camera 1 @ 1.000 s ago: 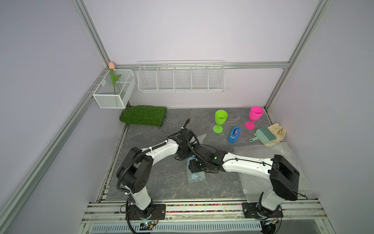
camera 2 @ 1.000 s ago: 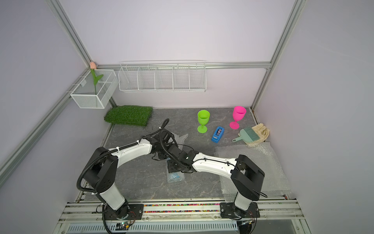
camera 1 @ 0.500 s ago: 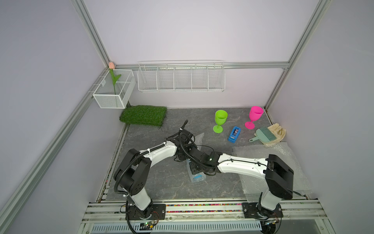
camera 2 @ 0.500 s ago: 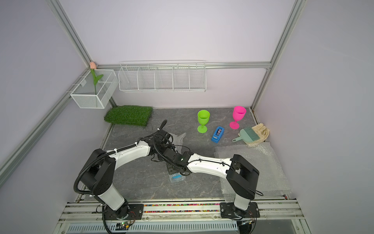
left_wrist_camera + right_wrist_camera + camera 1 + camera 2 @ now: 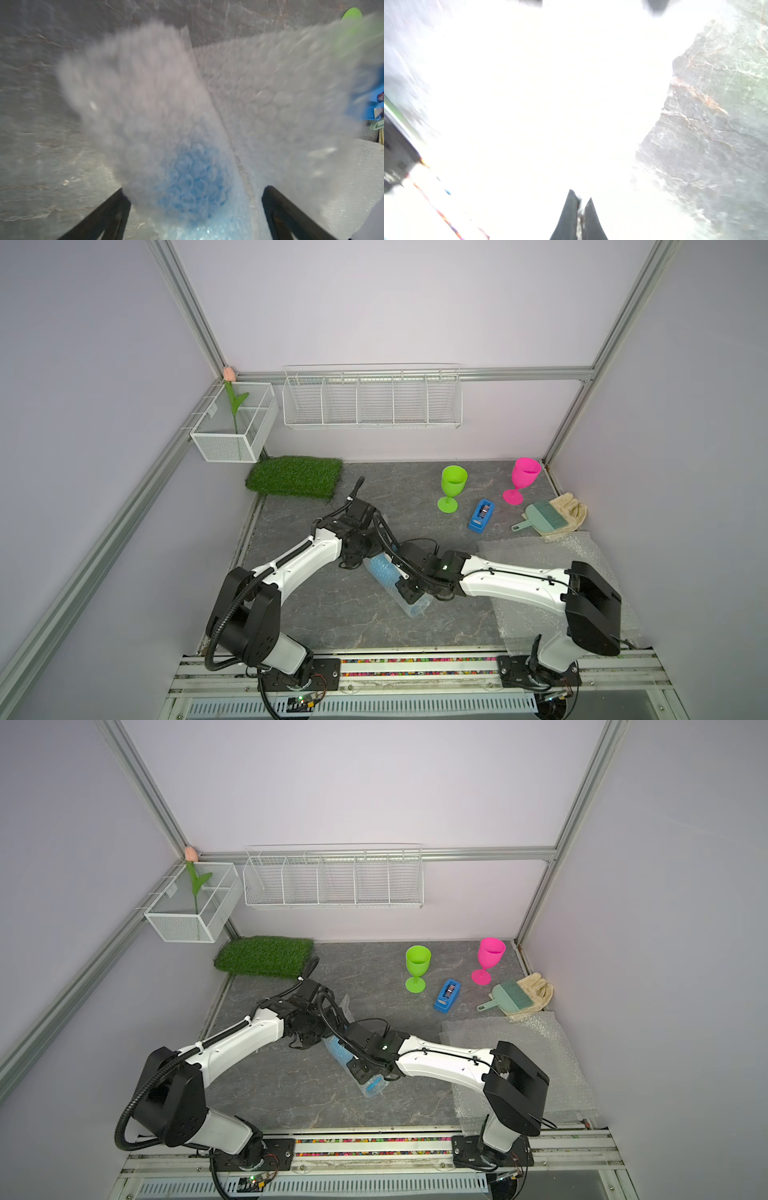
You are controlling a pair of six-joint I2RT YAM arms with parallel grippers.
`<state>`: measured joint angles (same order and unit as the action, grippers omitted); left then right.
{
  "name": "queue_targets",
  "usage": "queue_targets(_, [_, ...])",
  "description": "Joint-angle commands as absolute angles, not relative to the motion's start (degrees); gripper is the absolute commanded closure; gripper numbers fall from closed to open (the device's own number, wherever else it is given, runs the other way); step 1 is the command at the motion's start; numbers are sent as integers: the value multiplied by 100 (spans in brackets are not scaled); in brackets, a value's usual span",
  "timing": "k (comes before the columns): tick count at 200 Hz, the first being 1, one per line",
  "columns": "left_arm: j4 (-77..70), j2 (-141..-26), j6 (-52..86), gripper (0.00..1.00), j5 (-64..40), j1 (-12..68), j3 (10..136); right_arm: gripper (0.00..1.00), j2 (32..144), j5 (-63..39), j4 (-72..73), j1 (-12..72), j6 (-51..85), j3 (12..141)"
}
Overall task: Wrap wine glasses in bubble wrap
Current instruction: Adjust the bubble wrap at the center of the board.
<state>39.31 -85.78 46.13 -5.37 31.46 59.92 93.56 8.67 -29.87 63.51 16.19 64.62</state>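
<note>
In both top views we see a mesh basket point(image 5: 220, 450) on the side wall w/ one flower point(image 5: 235, 403) in it, and a wire rack point(image 5: 372, 403) on the back wall. The blue glass point(image 5: 380, 568) lies on the table point(image 5: 332, 614), rolled in bubble wrap point(image 5: 413, 608). The green glass point(image 5: 452, 488) and pink glass point(image 5: 523, 480) stand bare at the back.

Left wrist view: the left gripper point(image 5: 193, 191) is released, jaws wide on both sides of the wrapped glass. The pic is blurred.

Right wrist view: the right gripper point(image 5: 580, 194) is clenched. Most of the pic is washed out white, so we cannot tell if wrap is pinched.

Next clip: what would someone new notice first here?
The left arm and right arm meet mid-table over a blue goblet lying rolled in bubble wrap. Toward the back right, a green goblet and a pink goblet stand upright and bare.
</note>
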Motion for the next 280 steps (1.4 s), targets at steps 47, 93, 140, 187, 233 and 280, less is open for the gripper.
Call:
queue_targets(47, [4489,-9098,4114,11,-160,2859,6108,93,8991,781,-3393,6234,185,6120])
queue_targets(93, [4170,-9345,4011,17,-325,2542,5643,93,8865,675,-3360,6091,-389,6004])
queue_targets(140, [4649,-8956,3694,15,99,2409,5795,93,8681,501,-3441,5935,-1269,5920])
queue_targets(187, [5304,-8175,3084,12,244,1649,5995,93,8425,249,-3534,5762,-2259,5785])
queue_targets(233, [5335,-7987,1252,19,-1110,1741,6872,93,8079,29,-3527,5700,-3546,5492])
queue_targets(280, [5360,-8230,-1103,26,-1642,2905,7356,93,8052,-323,-3526,5479,-4085,5511])
